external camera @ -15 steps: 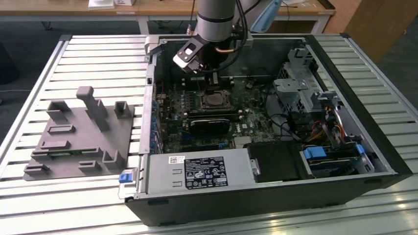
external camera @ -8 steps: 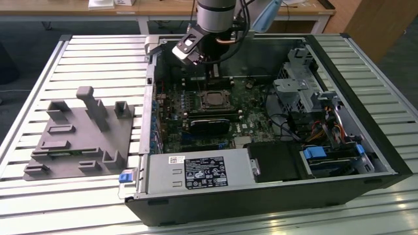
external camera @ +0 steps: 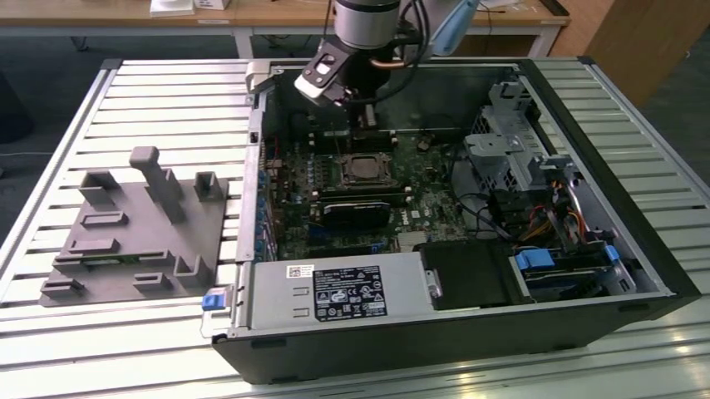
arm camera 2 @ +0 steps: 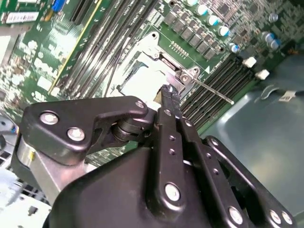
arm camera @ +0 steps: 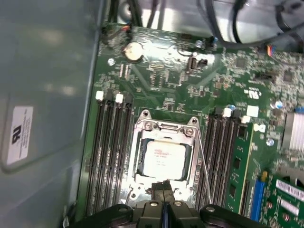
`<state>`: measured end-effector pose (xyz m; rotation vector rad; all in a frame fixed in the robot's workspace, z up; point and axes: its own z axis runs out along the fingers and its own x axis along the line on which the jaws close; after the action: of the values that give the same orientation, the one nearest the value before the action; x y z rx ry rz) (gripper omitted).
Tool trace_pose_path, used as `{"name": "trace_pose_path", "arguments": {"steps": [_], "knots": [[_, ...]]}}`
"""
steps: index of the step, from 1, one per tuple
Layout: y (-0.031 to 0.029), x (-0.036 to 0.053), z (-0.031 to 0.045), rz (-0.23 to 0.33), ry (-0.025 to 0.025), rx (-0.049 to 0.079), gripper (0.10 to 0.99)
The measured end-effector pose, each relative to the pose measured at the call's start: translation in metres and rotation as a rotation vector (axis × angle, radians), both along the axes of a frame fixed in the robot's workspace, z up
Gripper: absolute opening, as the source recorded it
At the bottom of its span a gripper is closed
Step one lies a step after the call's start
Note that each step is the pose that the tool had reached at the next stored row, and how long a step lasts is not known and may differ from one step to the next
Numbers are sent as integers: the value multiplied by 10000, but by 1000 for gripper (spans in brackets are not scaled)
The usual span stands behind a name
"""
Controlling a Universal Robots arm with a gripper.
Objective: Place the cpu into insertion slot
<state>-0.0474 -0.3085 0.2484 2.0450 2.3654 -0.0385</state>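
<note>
Gripper: black two-finger gripper (arm camera: 163, 186) on the single arm, lowered into the open tower; fingers pressed together with nothing between them.
Gripper, other views: fingertips (arm camera 2: 168, 92) meet in a narrow black point just beside the socket's edge (contact with the board cannot be told).
Cpu: small flat square chip with a pale silvery metal face (arm camera: 163, 159), lying flat and level.
Cpu, location: inside the insertion slot, not in the gripper; judged already seated, its edges square to the frame.
Insertion slot: small square socket with a dark frame and thin bright metal bracket rim (arm camera: 165, 127), on the green motherboard (arm camera: 156, 76).
Key relation: the cpu lies directly ahead of the closed fingertips, just beyond them, with the socket's near edge between; in the exterior view the slot (external camera: 362, 169) sits just nearer the camera than the fingers (external camera: 361, 125).
Long axis: none to speak of (the chip is square); its sides run parallel to the memory strips.
Neighbours: long narrow black connector strips (arm camera: 111, 147) on both sides of the slot; thin wire retention lever (arm camera: 203, 156) along one side, latched or not cannot be told.
Surroundings: black computer case (external camera: 621, 158); grey moulded fixture block (external camera: 133, 224) well apart on the slatted metal table (external camera: 166, 91).
</note>
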Motion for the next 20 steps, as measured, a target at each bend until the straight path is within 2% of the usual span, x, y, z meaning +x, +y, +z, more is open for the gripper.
{"name": "trace_pose_path", "arguments": {"steps": [13, 20], "knots": [[0, 0, -3, 2355, 0, -1, 106], [0, 0, -3, 3370, 0, 0, 106]]}}
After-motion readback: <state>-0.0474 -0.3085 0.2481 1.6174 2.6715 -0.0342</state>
